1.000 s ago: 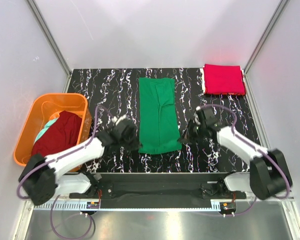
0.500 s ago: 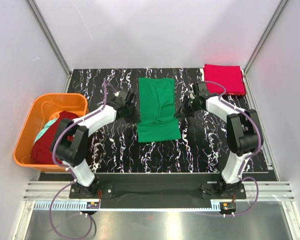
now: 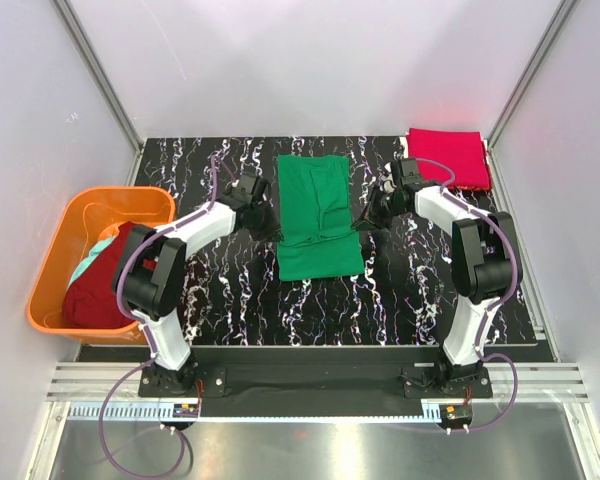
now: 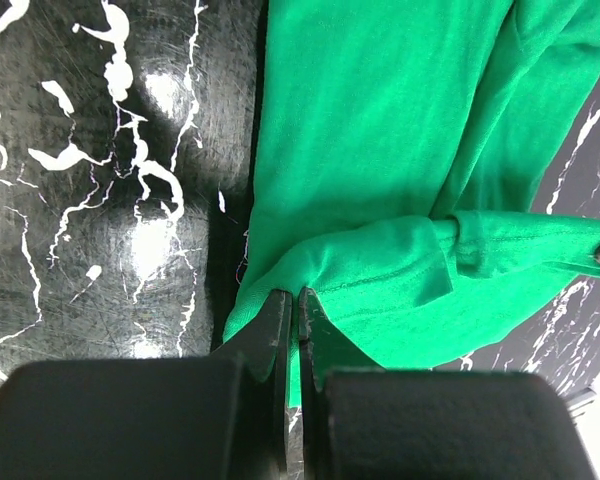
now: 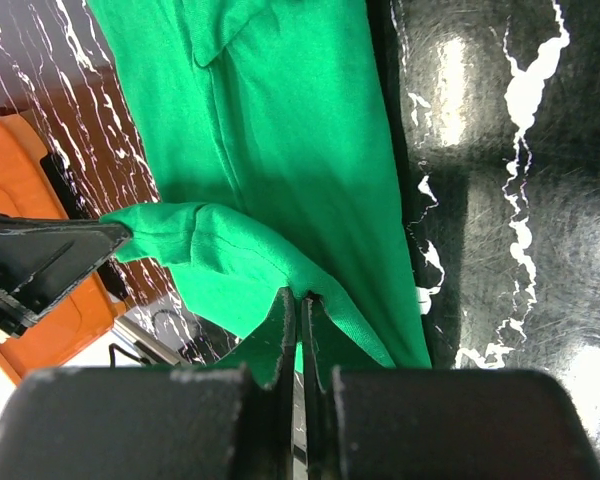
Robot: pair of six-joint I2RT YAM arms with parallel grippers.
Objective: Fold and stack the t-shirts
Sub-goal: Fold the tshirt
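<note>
My left pincer (image 4: 296, 300) is clamped tight on the left edge of the green t-shirt (image 3: 318, 215), and my right pincer (image 5: 298, 300) is clamped on its right edge. A hemmed band of cloth stretches between them over the rest of the shirt. The shirt lies mid-table (image 3: 230, 290) as a narrow strip, its long axis running from my near side to the far side. A folded red t-shirt (image 3: 447, 158) sits at the far right corner. The maroon t-shirt (image 3: 105, 275) and a pale teal garment (image 3: 95, 252) lie in the orange basket (image 3: 55, 260) on the left.
</note>
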